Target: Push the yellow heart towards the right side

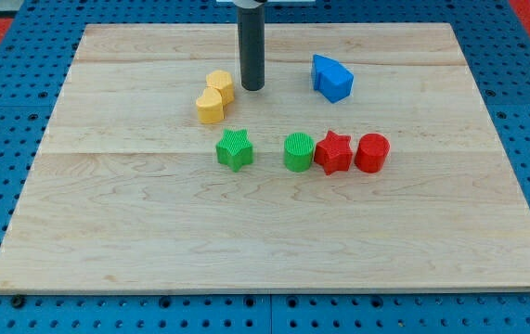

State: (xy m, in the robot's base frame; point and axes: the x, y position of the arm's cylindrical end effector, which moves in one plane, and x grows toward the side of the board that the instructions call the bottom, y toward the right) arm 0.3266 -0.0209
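Two yellow blocks touch each other at the upper middle of the wooden board [153, 232]. The lower one [210, 106] looks like the yellow heart; the upper one [220, 85] is a yellow block of unclear shape. My tip [252, 87] stands just to the right of the upper yellow block, a small gap apart from it, and up and to the right of the heart. The rod rises to the view's top.
A blue block [331, 78] lies to the right of my tip. A row below holds a green star [235, 149], a green cylinder [298, 152], a red star [333, 153] and a red cylinder [371, 153]. A blue pegboard surrounds the board.
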